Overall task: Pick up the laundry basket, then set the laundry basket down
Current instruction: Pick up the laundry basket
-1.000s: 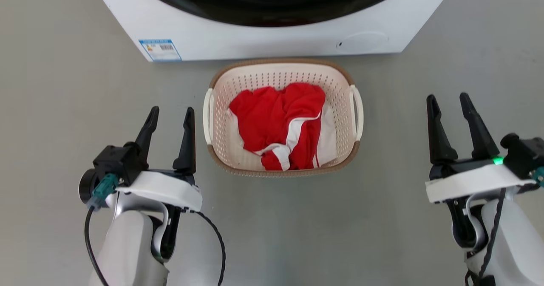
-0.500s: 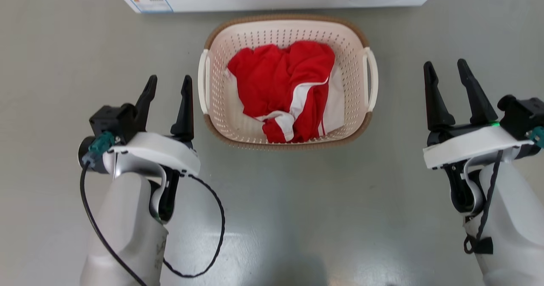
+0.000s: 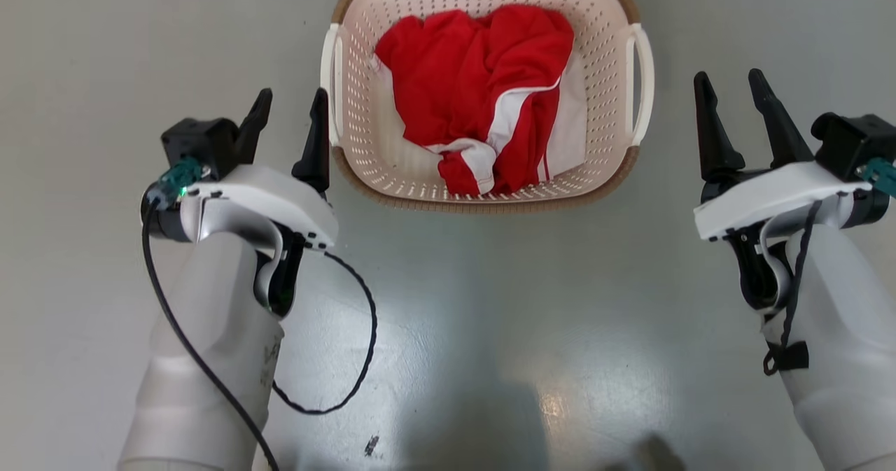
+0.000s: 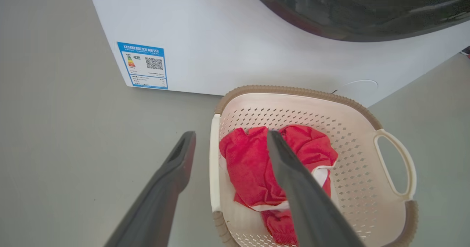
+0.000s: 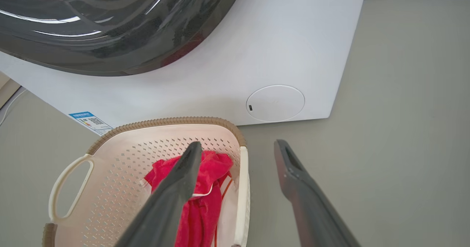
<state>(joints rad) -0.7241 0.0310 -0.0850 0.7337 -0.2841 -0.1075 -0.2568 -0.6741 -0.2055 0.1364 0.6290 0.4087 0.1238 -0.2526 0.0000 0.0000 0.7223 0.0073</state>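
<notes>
As the robot bends lower, the left pincer (image 3: 292,103) and right pincer (image 3: 728,86), both open and empty, have closed in on the handles of the laundry basket (image 3: 371,142), which sits on the floor (image 3: 490,317) before the washing machine (image 4: 227,30), so a grasp looks near.

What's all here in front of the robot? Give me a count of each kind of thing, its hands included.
laundry basket: 1
bundle of red and white clothing in the basket: 1
washing machine: 1
label on the washing machine: 1
left gripper and right gripper, both open: 2
Total: 6
</notes>
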